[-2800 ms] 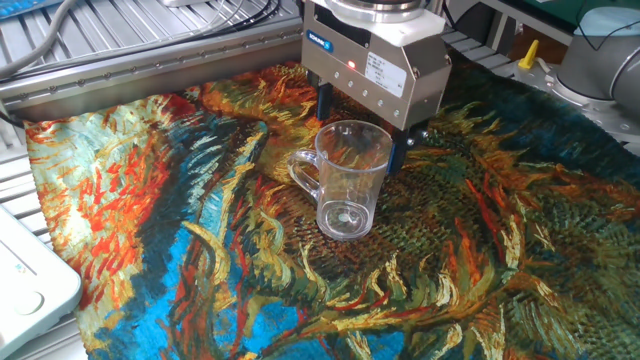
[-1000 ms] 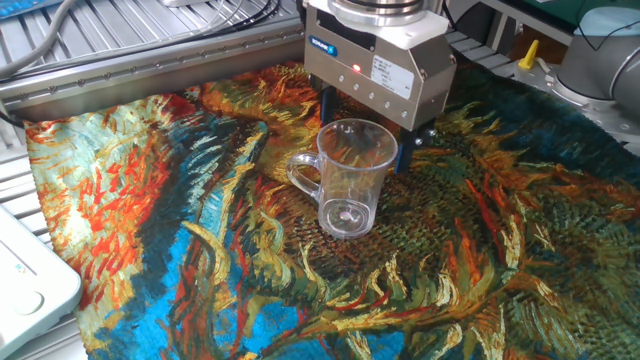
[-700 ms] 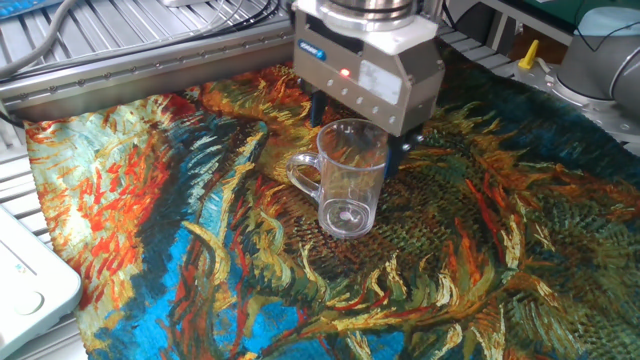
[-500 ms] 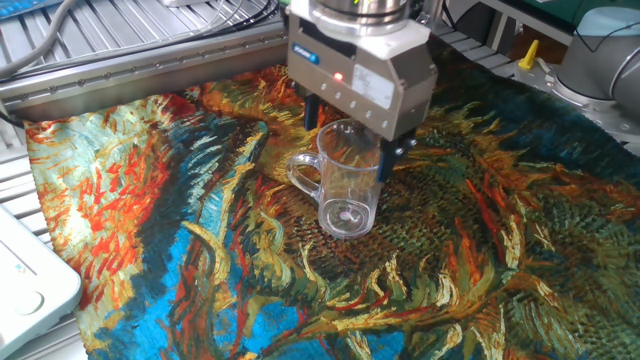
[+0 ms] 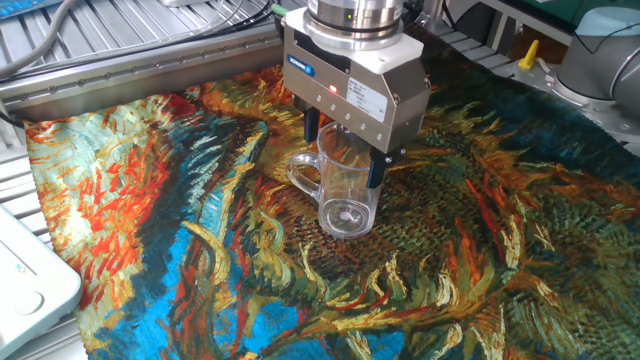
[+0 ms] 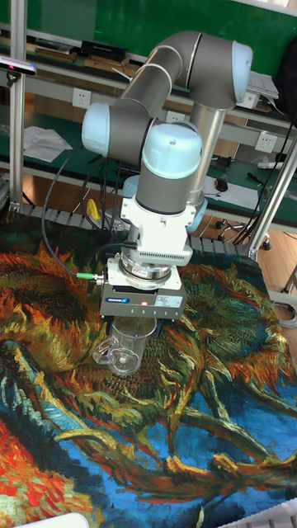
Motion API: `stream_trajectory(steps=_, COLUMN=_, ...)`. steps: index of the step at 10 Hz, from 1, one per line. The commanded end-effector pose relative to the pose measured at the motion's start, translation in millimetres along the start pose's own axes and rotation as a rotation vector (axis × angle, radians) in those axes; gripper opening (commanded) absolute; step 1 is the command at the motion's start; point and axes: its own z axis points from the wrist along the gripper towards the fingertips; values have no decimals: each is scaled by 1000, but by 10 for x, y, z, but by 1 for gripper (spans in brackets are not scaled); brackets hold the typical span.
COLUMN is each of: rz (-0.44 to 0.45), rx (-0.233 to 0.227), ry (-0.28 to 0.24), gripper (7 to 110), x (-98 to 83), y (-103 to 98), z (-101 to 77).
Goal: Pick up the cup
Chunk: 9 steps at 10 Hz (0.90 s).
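The cup is a clear plastic mug standing upright on the painted cloth, with its loop handle pointing left. My gripper hangs directly over its mouth and is open. One dark finger is behind the rim's left side and the other finger is at the rim's right side. Whether the pads touch the wall cannot be told. In the tall fixed view the cup stands just beneath the gripper, whose body hides only part of the rim.
A colourful painted cloth covers the table. A metal rail runs along the back left. A white device sits at the front left corner. My own arm's grey base and a yellow part are at the back right.
The gripper has moved left and toward the camera, from behind the cup to over its mouth, and come lower. The cup has not moved.
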Motion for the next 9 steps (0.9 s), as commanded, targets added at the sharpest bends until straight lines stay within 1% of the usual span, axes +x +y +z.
stream_trajectory(steps=1, rz=-1, rx=-12, ry=3, gripper=88, x=79, y=-14, z=-33)
stream_trajectory(steps=3, rz=-21, rx=-10, ry=-6, gripper=88, x=87, y=-31, z=-11)
stream_trajectory(steps=4, rz=-24, rx=-7, ry=1, gripper=88, x=104, y=-37, z=-10)
stream_trajectory(steps=5, rz=-24, rx=-6, ry=6, gripper=110, x=118, y=-37, z=-6)
stream_trajectory(steps=7, rz=-33, rx=1, ry=7, gripper=110, x=126, y=-58, z=19)
stream_trajectory(steps=9, rz=-30, rx=-5, ry=6, gripper=110, x=130, y=-32, z=21)
